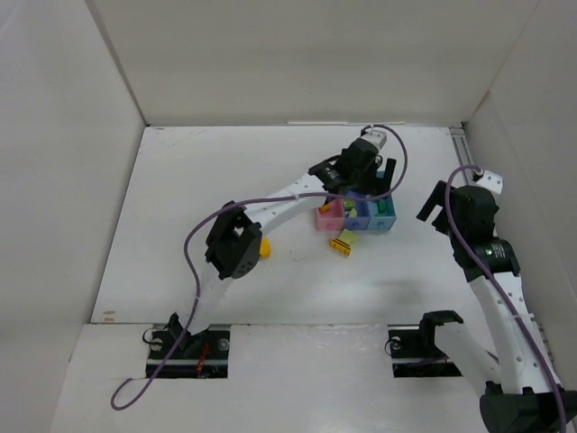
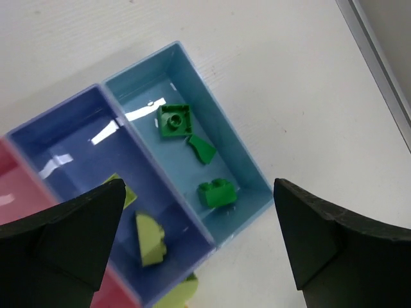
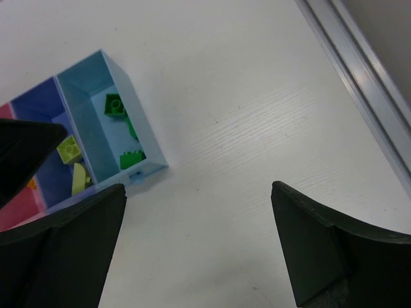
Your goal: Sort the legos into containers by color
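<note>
The three joined containers stand mid-table: pink (image 1: 329, 220), blue-purple (image 1: 359, 217) and light blue (image 1: 384, 215). My left gripper (image 1: 374, 179) hovers over them, open and empty (image 2: 199, 186). The light blue bin (image 2: 144, 80) holds three dark green legos (image 2: 174, 120). The blue-purple bin (image 2: 58, 138) holds pale yellow-green legos (image 2: 151, 239). A yellow-orange lego (image 1: 343, 244) lies on the table in front of the bins, and an orange one (image 1: 264, 246) lies by the left arm's elbow. My right gripper (image 1: 440, 204) is open and empty (image 3: 199, 186) over bare table, to the right of the bins (image 3: 96, 86).
White walls enclose the table on three sides. A metal rail (image 3: 359, 96) runs along the table's far right edge. The left arm's cable (image 1: 194, 239) loops over the table's left half. A pale yellow-green piece (image 2: 176, 292) shows just past the blue-purple bin's end wall.
</note>
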### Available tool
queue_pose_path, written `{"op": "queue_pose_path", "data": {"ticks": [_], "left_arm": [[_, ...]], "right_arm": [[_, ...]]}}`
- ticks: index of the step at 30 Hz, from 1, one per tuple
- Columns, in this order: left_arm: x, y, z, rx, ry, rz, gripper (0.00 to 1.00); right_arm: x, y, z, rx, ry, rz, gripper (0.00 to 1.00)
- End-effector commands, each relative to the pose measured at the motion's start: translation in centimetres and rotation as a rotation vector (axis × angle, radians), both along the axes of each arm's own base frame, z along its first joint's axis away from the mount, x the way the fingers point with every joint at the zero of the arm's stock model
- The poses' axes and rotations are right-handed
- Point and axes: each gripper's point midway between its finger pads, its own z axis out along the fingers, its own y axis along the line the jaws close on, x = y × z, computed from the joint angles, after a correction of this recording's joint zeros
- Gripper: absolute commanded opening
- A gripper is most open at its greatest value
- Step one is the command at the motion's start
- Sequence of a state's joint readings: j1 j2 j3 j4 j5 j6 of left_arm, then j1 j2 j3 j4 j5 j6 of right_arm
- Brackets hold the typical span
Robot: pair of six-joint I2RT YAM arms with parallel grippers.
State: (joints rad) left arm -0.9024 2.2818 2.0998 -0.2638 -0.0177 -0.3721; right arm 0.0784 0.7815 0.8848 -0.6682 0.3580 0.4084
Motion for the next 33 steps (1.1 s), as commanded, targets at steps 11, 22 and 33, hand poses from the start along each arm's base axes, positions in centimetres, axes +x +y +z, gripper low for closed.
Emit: {"op": "queue_pose_path", "data": {"ticks": [11,22,33], "left_arm": [[-6.9,26.3,2.7,0.069,0.110,0.577,1.00],[-20.0,40.3,-7.9,0.218,0.577,1.165,0.94],[-17.9,40.4,-10.0,0.111,0.531,1.184,0.72]], "right_arm": [[3.5,12.1,1.7,-0.008,-0.128,0.500,1.00],[4.3,25.0,-1.3,-0.069,-0.024,0.781,1.00],[4.2,25.8,-2.3,-0.048,0.018,0.803,1.00]]}}
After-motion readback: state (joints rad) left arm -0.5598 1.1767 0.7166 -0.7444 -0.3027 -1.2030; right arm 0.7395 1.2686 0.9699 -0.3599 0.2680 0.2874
